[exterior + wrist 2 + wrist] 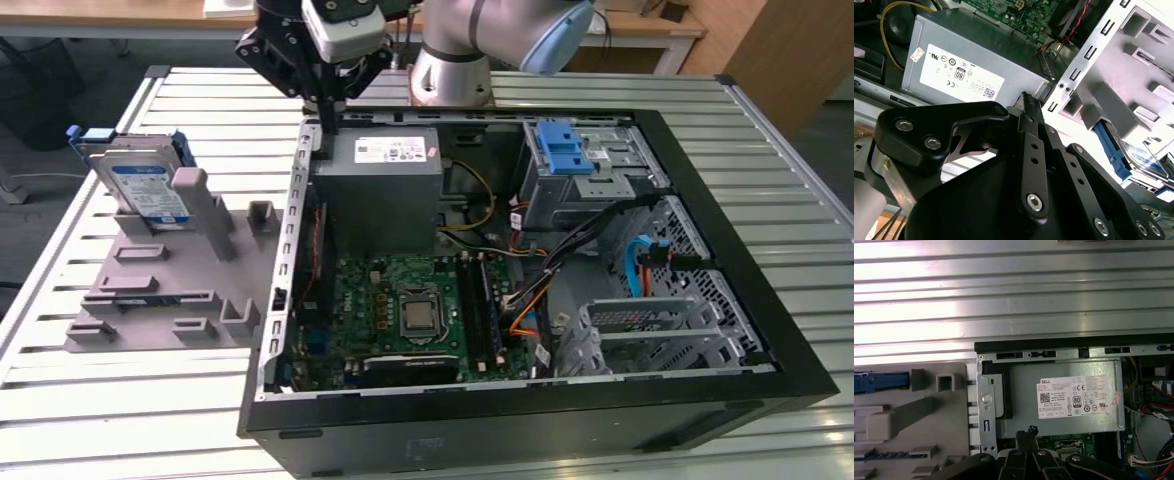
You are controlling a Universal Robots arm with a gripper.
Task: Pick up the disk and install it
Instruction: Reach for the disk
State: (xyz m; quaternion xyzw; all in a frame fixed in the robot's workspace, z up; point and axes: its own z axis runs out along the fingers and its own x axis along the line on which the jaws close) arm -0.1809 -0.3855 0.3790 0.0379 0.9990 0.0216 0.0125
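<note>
Gripper (327,115) closed, empty, over case (534,108) rim, 11 o'clock of power supply (378,190), disk (139,186) upright in holder (160,290) at 8 o'clock, well apart

A robotics lab: a robot arm (461,55) at a slatted aluminium tabletop (754,130), an opened computer case (787,330), wooden desks (661,35) far behind.

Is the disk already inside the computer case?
No, in the exterior view the disk stands upright in the grey holder, outside the computer case, on the exterior view's left.
</note>
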